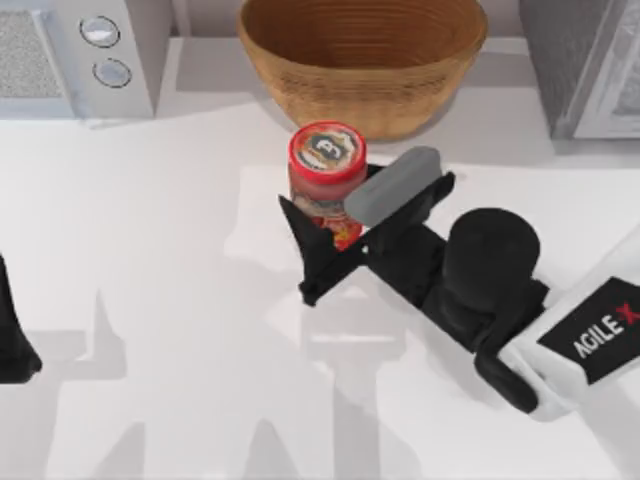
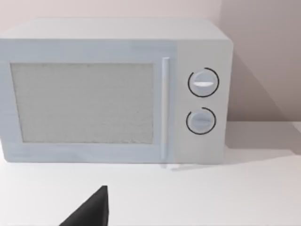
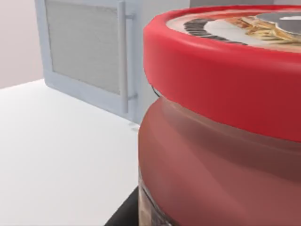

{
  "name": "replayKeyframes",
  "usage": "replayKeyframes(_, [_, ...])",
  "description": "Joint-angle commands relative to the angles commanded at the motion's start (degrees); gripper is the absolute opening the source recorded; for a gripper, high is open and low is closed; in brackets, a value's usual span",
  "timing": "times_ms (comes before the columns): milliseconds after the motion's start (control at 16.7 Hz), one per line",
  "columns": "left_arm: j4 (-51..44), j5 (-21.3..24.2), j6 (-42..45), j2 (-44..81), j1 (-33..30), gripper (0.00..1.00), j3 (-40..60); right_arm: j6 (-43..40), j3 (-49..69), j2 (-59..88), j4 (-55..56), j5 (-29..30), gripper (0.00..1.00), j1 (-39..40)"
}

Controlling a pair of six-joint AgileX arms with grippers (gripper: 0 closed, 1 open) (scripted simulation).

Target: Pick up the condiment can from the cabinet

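Right arm point(image 1: 590, 335): white forearm casing bearing a black panel lettered "AGILE X" in white, the final letter red. A rounded matte-black wrist housing point(image 1: 490, 262) leads to the black right gripper point(image 1: 335, 235), with tapering pointed fingers point(image 1: 318, 268) and a grey rounded block point(image 1: 395, 185) mounted on top. Left arm point(image 1: 15, 345): black, smooth, unmarked. A black pointed finger point(image 2: 91, 209) in the left wrist view.

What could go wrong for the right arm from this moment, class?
1. The right gripper has its fingers around the small red-lidded cylindrical condiment can, low on its body; a grip that low might let the can tilt on lifting.
2. The round woven wicker basket stands just behind the can, so a forward swing could bump it.

The left gripper sits parked at the table's left edge.
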Motion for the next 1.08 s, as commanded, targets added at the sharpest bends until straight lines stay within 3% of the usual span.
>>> replayKeyframes(600, [0.0,0.0,0.0,0.0,0.0,1.0,0.0,0.2,2.1,4.2,1.8,0.0,0.0,0.6])
replayKeyframes(1080, [0.0,0.0,0.0,0.0,0.0,1.0,0.0,0.0,16.3,14.3,-2.1,0.5,0.0,1.1])
